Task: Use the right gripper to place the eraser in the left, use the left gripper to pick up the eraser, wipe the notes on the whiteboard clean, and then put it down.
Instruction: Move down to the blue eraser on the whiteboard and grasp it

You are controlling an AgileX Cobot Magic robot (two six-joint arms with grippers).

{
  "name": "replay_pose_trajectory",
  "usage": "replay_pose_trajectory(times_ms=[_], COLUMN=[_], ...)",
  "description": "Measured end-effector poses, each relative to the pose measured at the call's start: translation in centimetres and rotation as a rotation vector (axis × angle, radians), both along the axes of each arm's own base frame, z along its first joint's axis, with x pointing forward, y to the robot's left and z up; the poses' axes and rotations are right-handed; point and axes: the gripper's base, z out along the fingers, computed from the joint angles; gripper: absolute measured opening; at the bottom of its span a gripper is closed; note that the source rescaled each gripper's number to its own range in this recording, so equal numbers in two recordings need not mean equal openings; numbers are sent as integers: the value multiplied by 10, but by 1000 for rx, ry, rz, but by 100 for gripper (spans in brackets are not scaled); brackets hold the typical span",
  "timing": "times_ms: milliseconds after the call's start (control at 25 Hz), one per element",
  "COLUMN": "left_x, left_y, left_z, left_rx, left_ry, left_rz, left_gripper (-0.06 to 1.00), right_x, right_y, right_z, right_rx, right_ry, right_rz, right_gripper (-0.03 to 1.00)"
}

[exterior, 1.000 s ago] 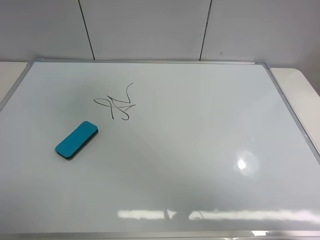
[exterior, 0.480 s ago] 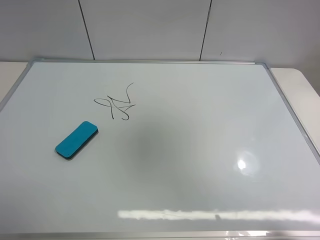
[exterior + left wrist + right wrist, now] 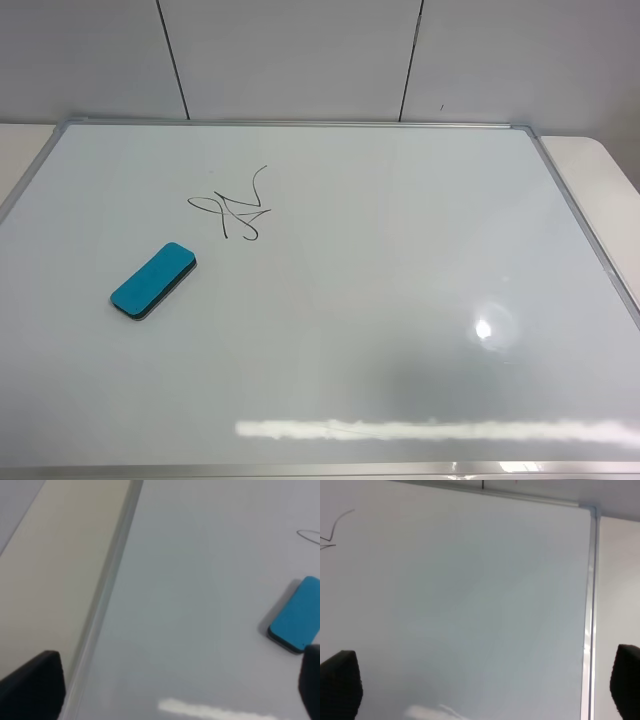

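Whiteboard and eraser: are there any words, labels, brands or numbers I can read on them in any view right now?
No readable text in any view.
The notes on the whiteboard: a looping black scribble, no letters or numbers to make out.
The eraser: plain teal top, no label showing.
The board's silver frame: no brand mark visible.

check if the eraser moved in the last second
No. The eraser lies at the same spot on the whiteboard, at the same angle, with the marker scribble the same gap up and to its right.
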Motion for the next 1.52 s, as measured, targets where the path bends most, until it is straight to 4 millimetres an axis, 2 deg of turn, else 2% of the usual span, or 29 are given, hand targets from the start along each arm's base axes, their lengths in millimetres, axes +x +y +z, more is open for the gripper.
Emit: replay_pose_trajectory(times_ms=[160,520,1520], left_x=[0,0,0], left_y=[0,0,0], left_z=[0,0,0], left_rx=[0,0,0], left_ry=[0,0,0], left_rz=[0,0,0], left_gripper=[100,100,100], right_x=[-8,2,4], right_y=[4,8,8], right_z=[-25,-47,-49], right_rx=[-33,-57,-57], right_ry=[-14,28,17], right_rz=[-51,-168,-213], right_gripper=[100,100,100])
